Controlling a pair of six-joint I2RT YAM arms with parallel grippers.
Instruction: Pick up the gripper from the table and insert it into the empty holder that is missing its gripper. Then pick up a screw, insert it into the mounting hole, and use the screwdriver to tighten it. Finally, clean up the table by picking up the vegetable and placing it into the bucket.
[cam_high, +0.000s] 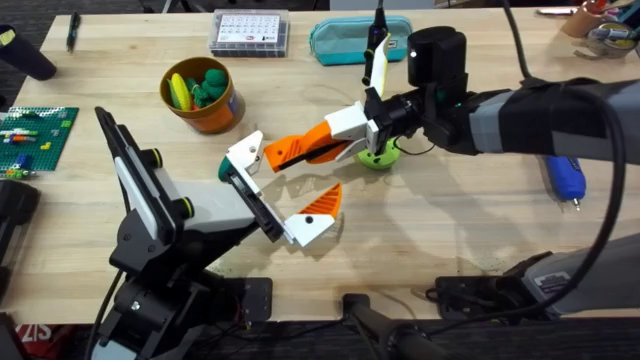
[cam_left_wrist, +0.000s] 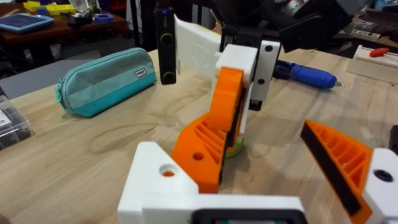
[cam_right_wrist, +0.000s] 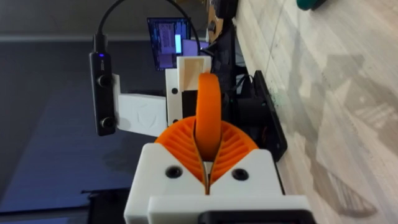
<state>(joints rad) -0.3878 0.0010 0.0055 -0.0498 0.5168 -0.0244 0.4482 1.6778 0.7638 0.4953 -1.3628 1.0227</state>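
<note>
A: Overhead, right gripper (cam_high: 372, 125) reaches in from the right to table centre; its jaws are clamped on the gripper (cam_high: 300, 148), whose long orange body points left toward the holder (cam_high: 245, 152).

B: Contact with the holder? In the left wrist view the orange part (cam_left_wrist: 208, 146) sits just against the white bracket (cam_left_wrist: 155, 180); whether it is seated, I cannot tell; the joint is cut off at the view's edge.

A: Left gripper (cam_high: 268, 198); jaws spread wide; one side carries the bare holder, the other the orange wedge finger (cam_high: 318, 210).

B: Vegetable (cam_high: 378, 157) lies under the right gripper, partly hidden; a good part of the lime-green piece shows; dark holes visible.

A: Bucket (cam_high: 205, 112) stands at upper left, well apart; yellow and green toy pieces (cam_high: 195, 85) inside.

B: Screwdriver (cam_high: 565, 178) lies far right, partly covered by the right arm; teal pouch (cam_high: 355, 40) at the far edge; no screw made out with certainty.
</note>
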